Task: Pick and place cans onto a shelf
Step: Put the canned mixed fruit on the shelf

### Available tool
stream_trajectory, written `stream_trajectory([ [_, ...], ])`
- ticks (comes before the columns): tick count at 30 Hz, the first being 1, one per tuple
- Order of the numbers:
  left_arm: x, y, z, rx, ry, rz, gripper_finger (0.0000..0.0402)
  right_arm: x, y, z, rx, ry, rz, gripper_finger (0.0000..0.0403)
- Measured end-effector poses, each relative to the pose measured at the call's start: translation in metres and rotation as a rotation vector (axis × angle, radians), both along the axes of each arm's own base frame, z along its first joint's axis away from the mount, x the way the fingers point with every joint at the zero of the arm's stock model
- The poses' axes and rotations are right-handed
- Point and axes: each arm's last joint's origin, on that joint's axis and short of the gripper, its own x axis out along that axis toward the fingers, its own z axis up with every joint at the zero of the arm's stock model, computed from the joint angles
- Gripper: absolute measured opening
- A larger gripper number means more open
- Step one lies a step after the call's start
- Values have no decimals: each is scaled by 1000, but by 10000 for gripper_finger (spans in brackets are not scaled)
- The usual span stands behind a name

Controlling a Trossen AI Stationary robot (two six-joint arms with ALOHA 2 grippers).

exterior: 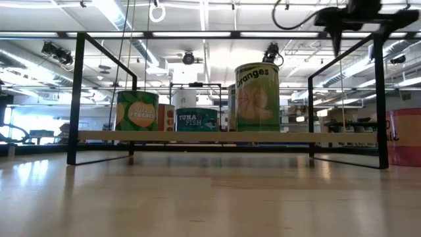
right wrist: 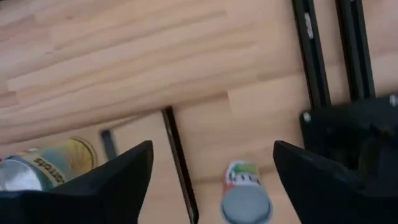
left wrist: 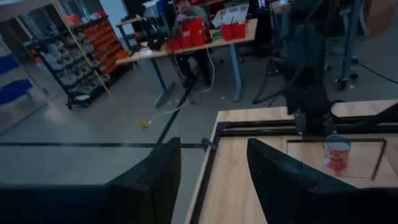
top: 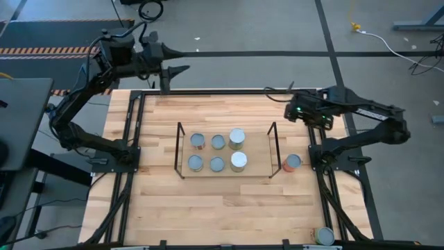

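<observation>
Six cans stand in two rows on the black wire shelf (top: 225, 172); the two white-topped ones are at the right end of each row. A red-orange can (top: 293, 162) stands on the table just right of the shelf and also shows in the right wrist view (right wrist: 245, 198). Another can (top: 324, 236) sits at the near right corner. My right gripper (right wrist: 214, 180) is open and hovers above the table, far of the red-orange can, near the shelf's right end frame (right wrist: 177, 155). My left gripper (left wrist: 211, 180) is open and empty, raised over the table's far edge (top: 182, 69).
The large black metal frame (top: 132, 125) edges the wooden table on both sides. In the low view the cans (exterior: 256, 95) stand on the shelf board, and the red-orange can (exterior: 402, 135) is at the right. Bare wood lies near of the shelf.
</observation>
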Motion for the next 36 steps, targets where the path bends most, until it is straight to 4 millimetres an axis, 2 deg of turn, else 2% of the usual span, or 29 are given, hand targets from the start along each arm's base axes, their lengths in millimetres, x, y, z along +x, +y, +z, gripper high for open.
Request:
stream_trajectory([
  [6,13,9,-9,22,55,-8,188,-24,14,-16,54,-112,-170,310],
  [11,23,16,-19,-5,110,-4,188,-22,26,-39,206,-214,-293,290],
  [19,29,19,-25,14,149,-14,188,-23,41,-89,455,-127,-493,264],
  [25,30,20,-25,27,152,-17,188,-21,40,-119,522,-233,-515,250],
  [29,29,19,-25,23,159,-18,188,-23,38,-136,531,-214,-544,240],
  [36,29,19,-27,15,172,-19,188,-22,32,-150,526,-253,-575,203],
])
